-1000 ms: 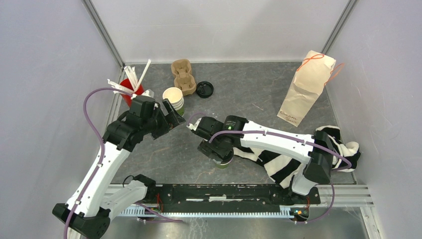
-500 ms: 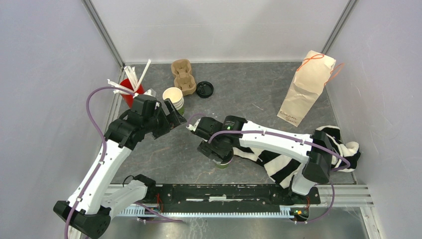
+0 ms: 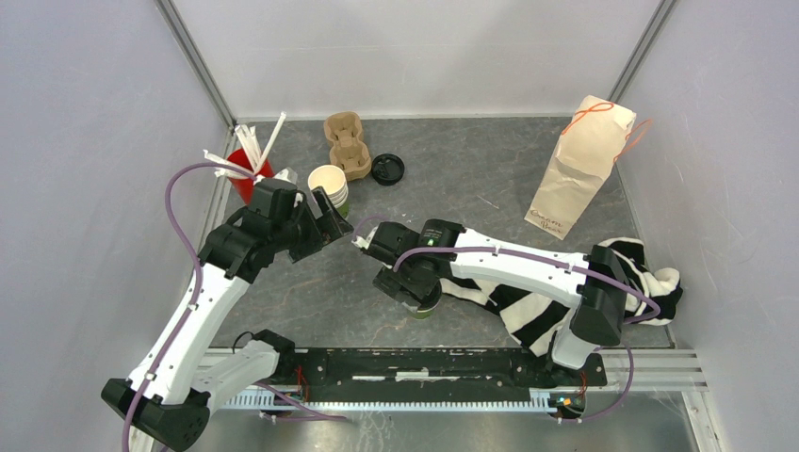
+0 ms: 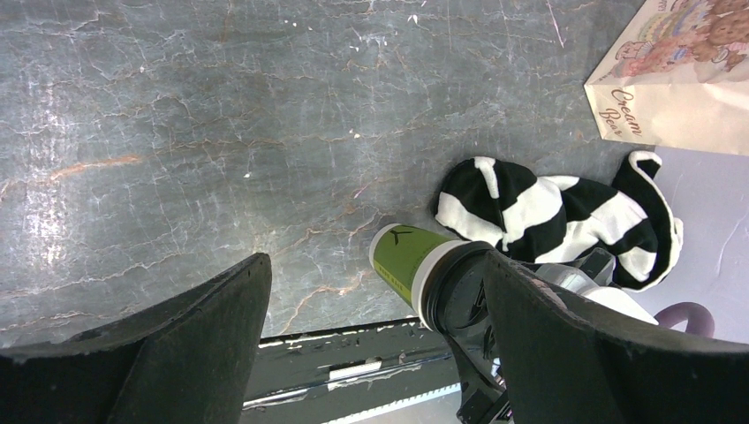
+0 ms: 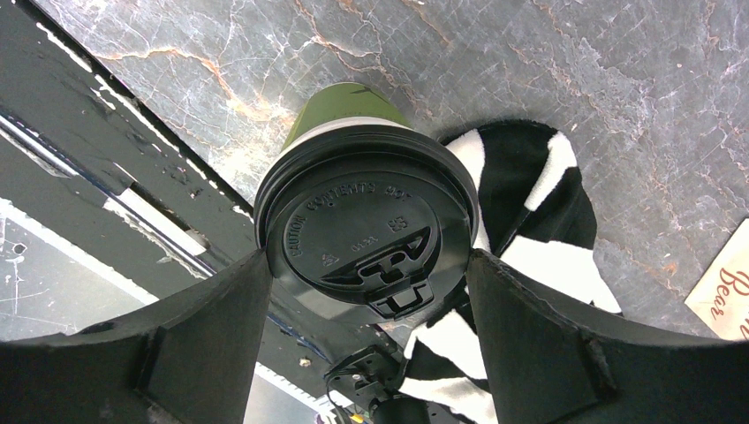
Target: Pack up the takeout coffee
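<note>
- right gripper (image 5: 366, 256): its two fingers stand far apart, one on each side of the black lid of the lidded green cup (image 4: 402, 258), and both touch the lid's rim. the cup is clamped between them.
- lidded green cup: sits near the front edge of the table (image 3: 452, 198), close to the middle, under the right wrist. from above only a sliver of its green wall shows below the gripper. whether its base rests on the table cannot be told.
- left gripper (image 3: 328, 217): spread wide with nothing between the fingers. it hangs above the table just in front of the open green cup (image 3: 328, 184) and touches neither cup.
- open green cup: stands upright and uncovered at the back left, its cream inside showing.
- loose black lid (image 3: 387, 169): lies flat on the table just to the right of the open cup, apart from it.
- pulp carrier (image 3: 346, 143): brown, lies behind the open cup near the back wall, both wells unfilled.
- red cup (image 3: 250, 174): holds white straws (image 3: 254, 146) and stands at the far left, beside the left arm.
- paper bag (image 3: 579, 169): upright at the back right, with orange string handles.
- striped cloth (image 4: 556, 212): black and white, bunched on the table just beside the lidded cup and under the right arm.
</note>
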{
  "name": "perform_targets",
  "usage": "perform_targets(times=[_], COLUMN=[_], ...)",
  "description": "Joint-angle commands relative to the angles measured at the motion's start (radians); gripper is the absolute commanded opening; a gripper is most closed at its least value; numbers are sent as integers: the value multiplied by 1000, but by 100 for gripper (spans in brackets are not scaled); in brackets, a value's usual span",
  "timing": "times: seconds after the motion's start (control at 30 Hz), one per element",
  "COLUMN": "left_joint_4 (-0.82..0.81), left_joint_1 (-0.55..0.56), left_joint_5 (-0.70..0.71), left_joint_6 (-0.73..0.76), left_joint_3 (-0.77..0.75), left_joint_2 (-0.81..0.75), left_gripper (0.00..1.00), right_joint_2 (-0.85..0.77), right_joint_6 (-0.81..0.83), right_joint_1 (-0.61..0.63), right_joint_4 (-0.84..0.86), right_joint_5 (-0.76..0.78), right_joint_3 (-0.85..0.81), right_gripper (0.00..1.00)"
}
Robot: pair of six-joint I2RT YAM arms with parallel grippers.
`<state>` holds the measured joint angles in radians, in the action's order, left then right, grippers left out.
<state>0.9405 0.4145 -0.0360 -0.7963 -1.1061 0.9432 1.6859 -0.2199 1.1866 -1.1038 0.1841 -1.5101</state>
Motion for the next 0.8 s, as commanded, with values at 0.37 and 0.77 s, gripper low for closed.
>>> perform_targets(times=[0.37,0.77], left_joint_4=[-12,-269], left_joint_1=[1,13], left_joint_5=[-25,-539], left_joint_6=[57,-27], left_joint_3=[-23,209], left_joint_2=[-10,77], left_gripper=[96,91], right_joint_2=[-9,-446], right_joint_6=[-38,-131], right_joint_1=[-5,-284], right_joint_4=[-37,375], right_joint_5=[-30,-463], right_joint_3=[-111,340], right_gripper=[98,95])
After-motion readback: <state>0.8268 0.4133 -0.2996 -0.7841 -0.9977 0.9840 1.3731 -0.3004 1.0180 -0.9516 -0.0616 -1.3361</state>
